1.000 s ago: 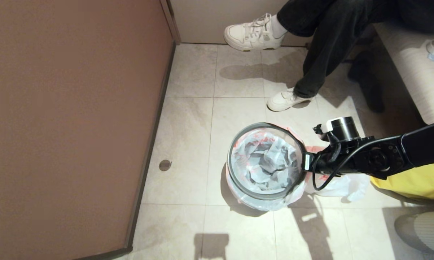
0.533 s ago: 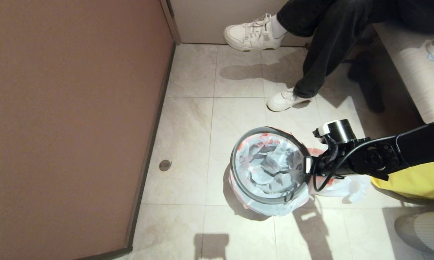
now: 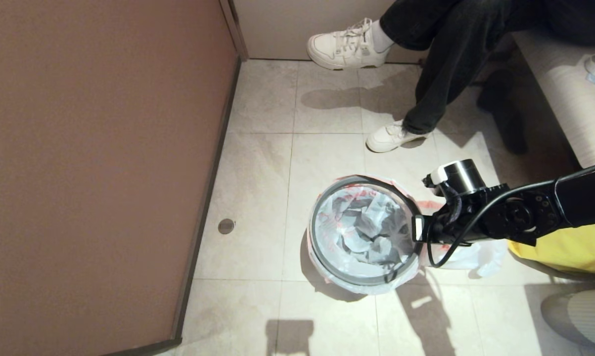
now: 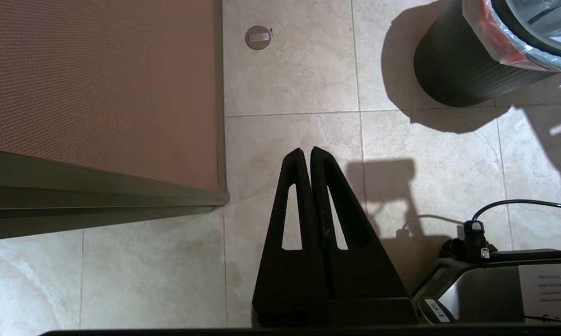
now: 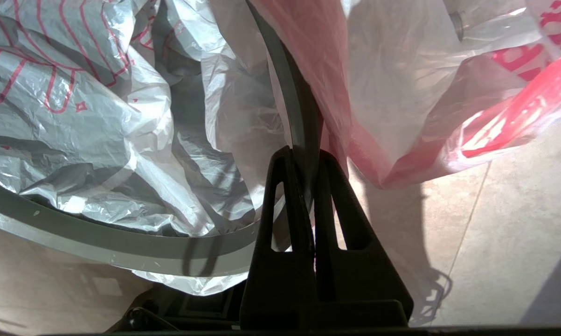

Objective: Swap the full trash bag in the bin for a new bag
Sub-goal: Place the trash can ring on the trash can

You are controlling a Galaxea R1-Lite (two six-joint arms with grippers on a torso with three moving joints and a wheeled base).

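Your right pincer (image 3: 418, 228) pinches the bin (image 3: 364, 228) hoop at three o'clock; open floor (image 3: 257, 163) lies toward nine.

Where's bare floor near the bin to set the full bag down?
Bare tiles lie between the small round dark bin and the brown wall panel, and in front of the bin toward the robot. Crowded on the bin's right: right gripper shut on the grey hoop, the translucent red-printed bag, yellow cloth. White sneakers border beyond.
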